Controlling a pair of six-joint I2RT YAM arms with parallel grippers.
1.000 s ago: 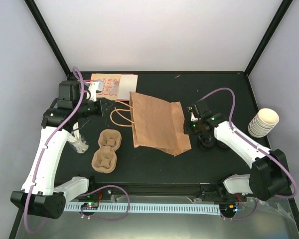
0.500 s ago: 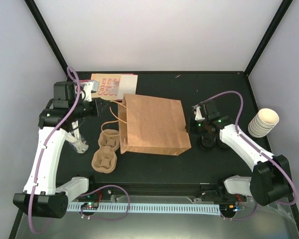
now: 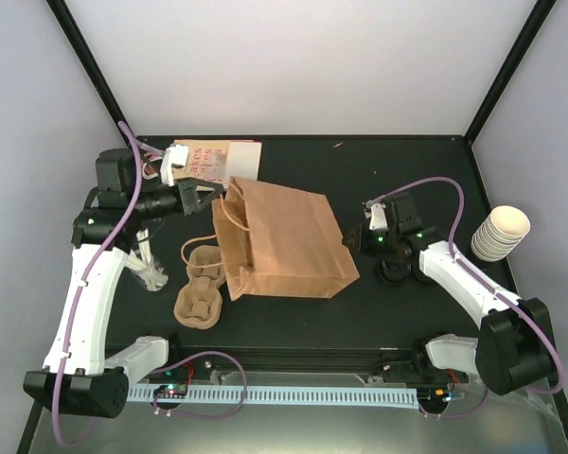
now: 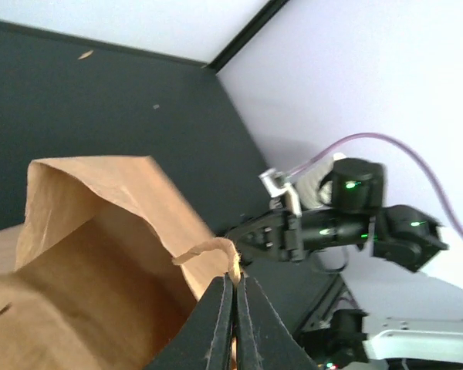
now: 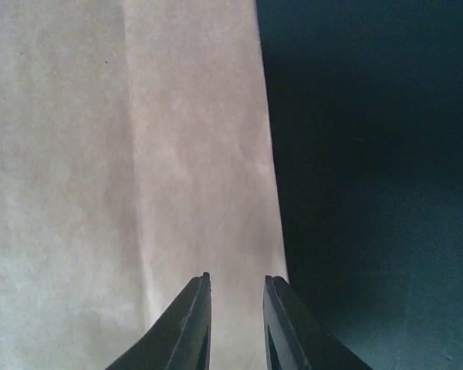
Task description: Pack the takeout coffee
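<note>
This is a robotics lab cell rather than a café. A black desk (image 3: pixel 398 170) is boxed in by blank pale walls (image 3: pixel 293 66) and black frame struts (image 3: pixel 506 71). The left arm (image 3: pixel 85 293) and right arm (image 3: pixel 464 279), both white, are bolted at its near edge. Purple cables (image 3: pixel 426 184) loop off them, and a perforated white rail (image 3: pixel 303 394) runs along the front. The café things (among them a brown paper bag (image 3: pixel 284 241), pulp cup trays (image 3: pixel 201 288), a stack of lidless cups (image 3: pixel 500 234)) lie on bare black, with no counter fittings around them.

Bright even light, soft shadows, top view sharp, right wrist view dim, slightly blurred
</note>
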